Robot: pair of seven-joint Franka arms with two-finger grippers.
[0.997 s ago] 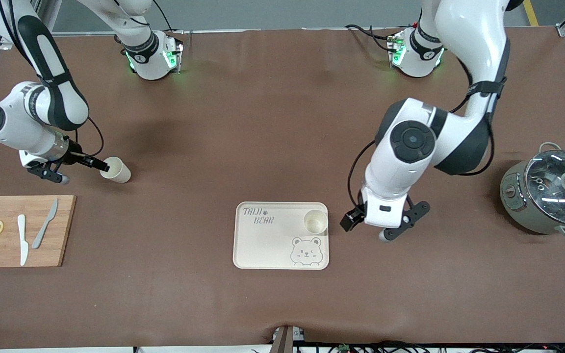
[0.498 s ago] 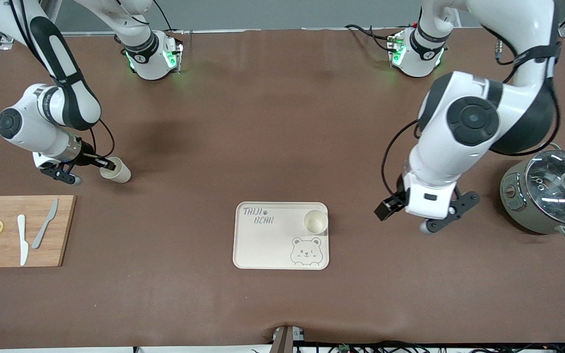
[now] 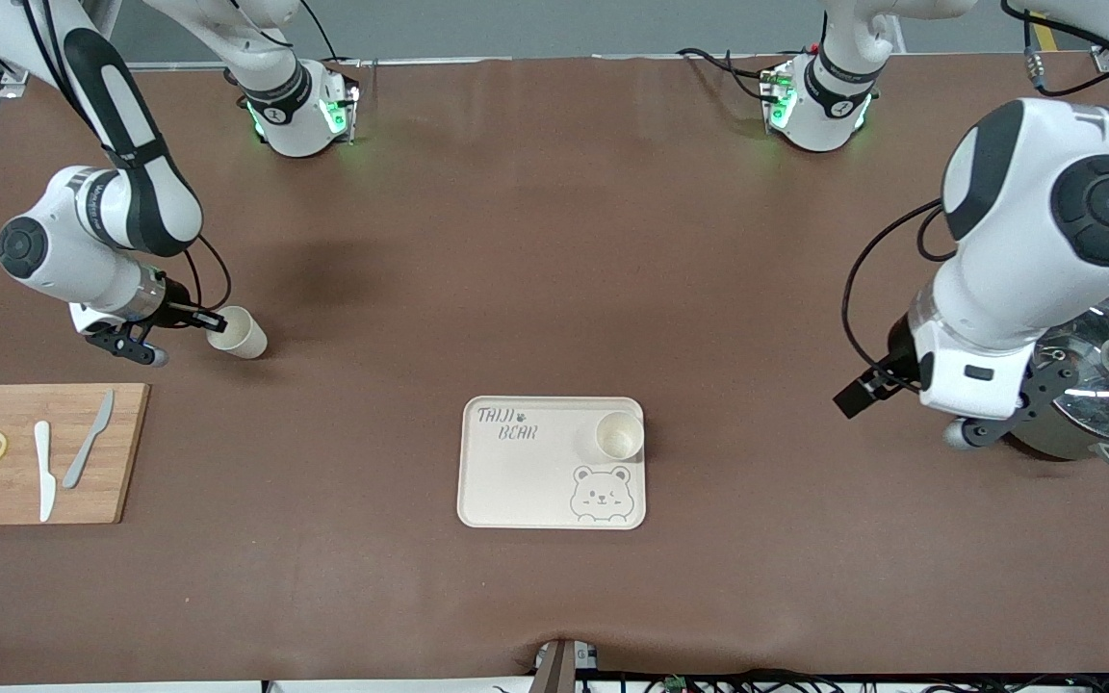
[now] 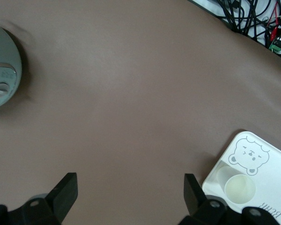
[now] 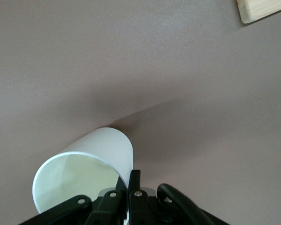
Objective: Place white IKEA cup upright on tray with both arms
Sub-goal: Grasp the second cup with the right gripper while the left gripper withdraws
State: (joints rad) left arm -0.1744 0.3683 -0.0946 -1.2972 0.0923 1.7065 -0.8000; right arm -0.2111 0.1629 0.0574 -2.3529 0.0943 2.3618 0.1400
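Note:
A white cup [image 3: 239,335] stands upright on the brown table, close to the right arm's end. My right gripper [image 3: 211,320] is shut on its rim, one finger inside the mouth and one outside. The right wrist view shows the cup [image 5: 91,161] pinched at the gripper [image 5: 131,180]. A second white cup [image 3: 619,435] stands upright in a corner of the cream tray [image 3: 516,481]. My left gripper [image 3: 973,423] is open and empty, over the table beside the pot. The left wrist view shows this gripper [image 4: 129,185], the tray [image 4: 276,185] and the upright cup [image 4: 240,187].
A grey pot with a glass lid [image 3: 1084,385] stands at the left arm's end, partly under the left arm. A wooden cutting board [image 3: 121,452] with two knives and lemon slices lies at the right arm's end, nearer to the front camera than the cup at the right gripper.
The left arm has pulled away from the tray toward the pot, its gripper open. The right gripper and its cup have shifted slightly toward the table's middle.

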